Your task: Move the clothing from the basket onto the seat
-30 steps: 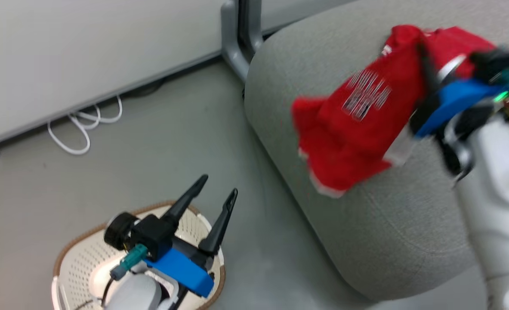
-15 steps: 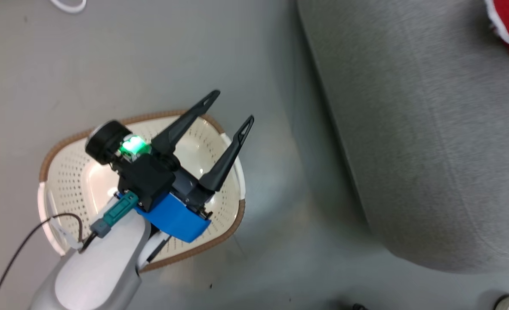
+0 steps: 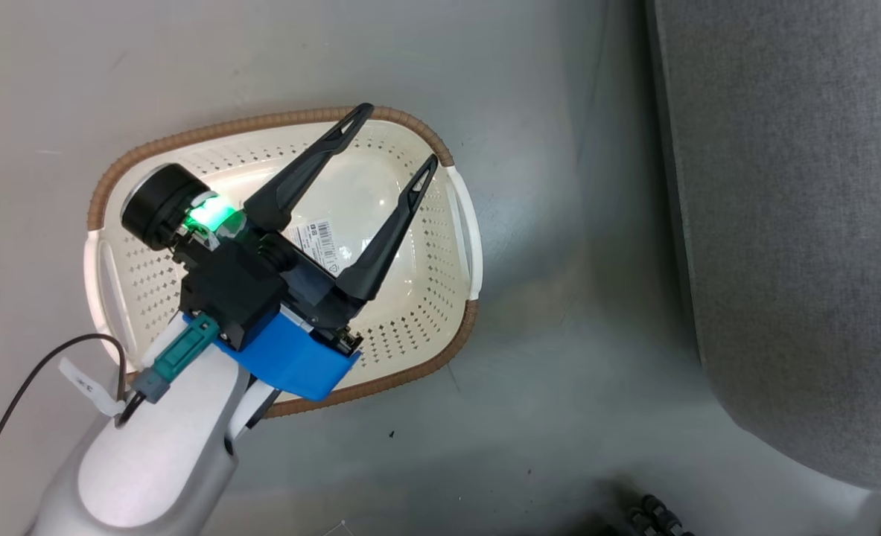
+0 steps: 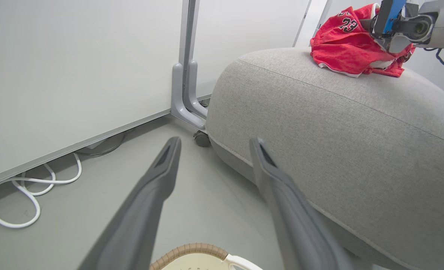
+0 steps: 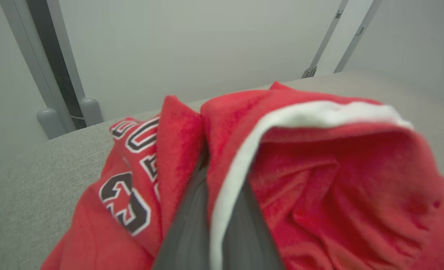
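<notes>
Now: right tool (image 5: 210,195) clamped on the red jersey (image 5: 319,180), white trim draped over it; jersey heaped atop the seat (image 4: 319,123). Left tool (image 3: 397,136) spread, empty, over the basket (image 3: 261,126). Risk: trim snags on release, dragging cloth off. Heap's long axis runs along the seat top, numerals end away from the right tool.

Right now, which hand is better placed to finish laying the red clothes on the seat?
Right. The right hand is shut on the clothing, resting on the seat; the left hand hangs open above the basket.
</notes>
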You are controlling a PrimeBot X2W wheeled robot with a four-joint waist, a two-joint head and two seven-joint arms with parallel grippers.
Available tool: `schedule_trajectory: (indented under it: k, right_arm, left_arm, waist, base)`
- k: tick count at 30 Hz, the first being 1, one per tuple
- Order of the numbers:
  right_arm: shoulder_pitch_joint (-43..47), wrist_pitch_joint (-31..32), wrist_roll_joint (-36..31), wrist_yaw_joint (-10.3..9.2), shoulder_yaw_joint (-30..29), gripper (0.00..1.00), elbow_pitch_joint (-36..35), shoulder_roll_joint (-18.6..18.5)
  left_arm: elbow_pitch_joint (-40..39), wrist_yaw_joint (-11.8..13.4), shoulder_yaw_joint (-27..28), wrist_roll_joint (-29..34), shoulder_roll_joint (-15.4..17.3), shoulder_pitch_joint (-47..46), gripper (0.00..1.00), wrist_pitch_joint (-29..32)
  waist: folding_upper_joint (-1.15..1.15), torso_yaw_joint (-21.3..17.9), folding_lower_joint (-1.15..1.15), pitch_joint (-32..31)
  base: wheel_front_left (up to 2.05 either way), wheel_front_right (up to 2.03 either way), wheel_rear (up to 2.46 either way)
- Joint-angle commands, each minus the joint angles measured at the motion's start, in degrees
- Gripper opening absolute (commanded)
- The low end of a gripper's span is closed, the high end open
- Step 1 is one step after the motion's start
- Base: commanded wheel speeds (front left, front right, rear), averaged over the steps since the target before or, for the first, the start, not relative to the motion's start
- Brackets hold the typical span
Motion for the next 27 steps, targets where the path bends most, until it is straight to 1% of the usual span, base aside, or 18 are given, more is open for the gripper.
schedule_trajectory:
  k: [1, 2, 6, 8, 13, 16, 22, 27]
  right_arm:
    - [0.59, -0.47, -0.56, -0.08, 0.51, 0.95, 0.49, -0.33]
    - [0.91, -0.68, -0.66, -0.08, 1.17, 1.00, 1.15, -0.10]
    - [2.75, -2.39, -1.94, -0.07, 4.67, 1.00, 3.22, 1.32]
    - [4.16, -3.01, -1.99, -0.08, 6.15, 1.00, 4.19, 1.74]
    - [8.74, -3.45, -1.62, -0.07, 10.91, 1.00, 5.78, 1.93]
    - [12.15, -3.11, -1.28, -0.08, 14.48, 1.00, 5.30, 2.49]
    - [20.54, -2.38, -1.66, -0.08, 19.87, 1.00, 0.72, 5.08]
    - [29.78, -0.46, -1.81, -0.08, 22.20, 1.00, -7.07, 7.23]
  left_arm:
    - [0.07, 0.10, 0.19, 0.07, -0.23, 0.66, 1.00, -0.17]
    - [0.24, 0.09, 0.29, -0.02, -0.56, 1.03, 1.00, -0.18]
    - [1.52, -0.02, 1.00, -0.68, -1.96, 2.92, 1.00, -0.17]
    - [2.13, -0.09, 1.16, -1.22, -3.26, 3.94, 1.00, -0.17]
    - [4.88, -0.26, 1.64, -3.17, -6.25, 7.69, 1.00, -0.17]
    - [6.62, -0.28, 1.88, -4.66, -7.91, 10.53, 1.00, -0.17]
    - [9.39, -0.30, 3.88, -6.77, -9.68, 17.93, 1.00, -0.17]
    - [10.59, -0.31, 6.62, -7.47, -10.53, 24.14, 1.00, -0.17]
  waist:
    - [0.00, 0.00, -0.01, -0.72]
    - [0.00, -0.01, -0.01, -1.31]
    - [0.00, -0.30, -0.01, -5.41]
    - [0.00, -0.10, -0.01, -8.21]
    - [0.00, 1.11, -0.01, -17.22]
    - [0.00, 1.81, -0.01, -22.81]
    - [0.00, 3.24, -0.01, -33.77]
    - [0.00, 5.26, -0.01, -40.82]
  base:
    - [0.00, 0.00, 0.00]
    - [0.00, 0.00, 0.00]
    - [0.00, 0.00, 0.00]
    - [0.00, 0.00, 0.00]
    - [0.00, 0.00, 0.00]
    - [0.00, 0.00, 0.00]
    - [0.00, 0.00, 0.00]
    - [0.00, 0.00, 0.00]
